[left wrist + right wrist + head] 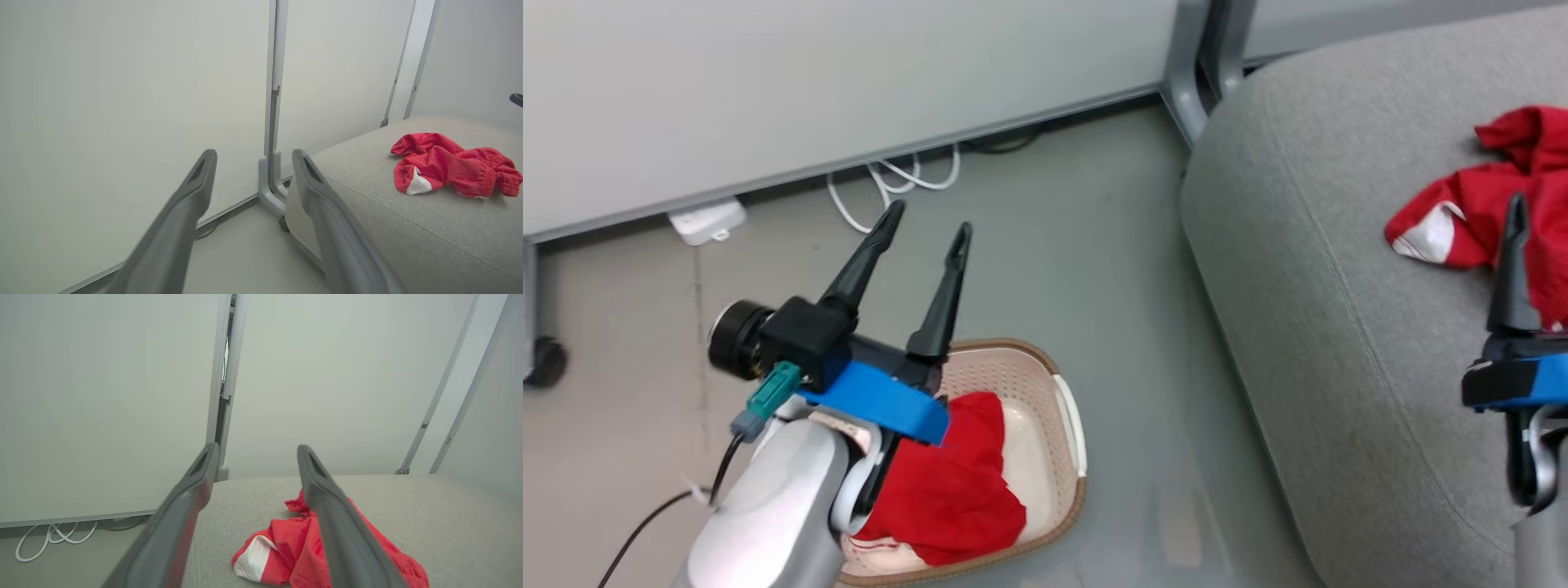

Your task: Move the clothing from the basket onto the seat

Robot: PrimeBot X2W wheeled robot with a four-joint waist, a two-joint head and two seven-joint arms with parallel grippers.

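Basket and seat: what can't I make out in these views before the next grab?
- Head view: the left arm covers the basket's upper-left part. What lies under the red garment is hidden, bar a pale cloth edge.
- Head view: the right edge cuts off the red clothing on the seat.

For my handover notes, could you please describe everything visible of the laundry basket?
The basket is oval cream plastic with perforated walls, a brown woven-look rim and a white handle facing the seat. It stands upright on the grey floor, left of the seat and apart from it. A crumpled red garment lies inside over something pale, leaving part of the smooth bottom bare. The open left gripper and its arm hang above its left side, hiding it.
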